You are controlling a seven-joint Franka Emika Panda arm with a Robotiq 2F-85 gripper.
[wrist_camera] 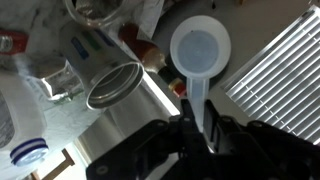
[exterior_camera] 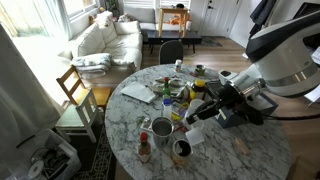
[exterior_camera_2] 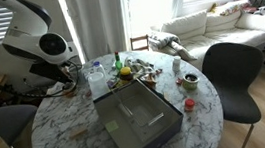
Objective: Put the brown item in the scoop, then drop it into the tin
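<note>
one scoop [wrist_camera: 200, 48] is clamped by its handle in the pincer [wrist_camera: 197, 128]; one tin [wrist_camera: 115, 85] is seen at its 8 o'clock on the worktop [exterior_camera: 265, 155].

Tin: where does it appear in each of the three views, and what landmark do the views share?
Exterior view: tin low, left of centre.
Exterior view: cannot pick it out among the clutter.
Wrist view: tin left of centre, open top.
Shared: marble table.

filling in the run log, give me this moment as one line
stage: scoop in hand | end effector: shut on scoop handle | scoop bowl: looks empty | tin: open, beside scoop bowl
</note>
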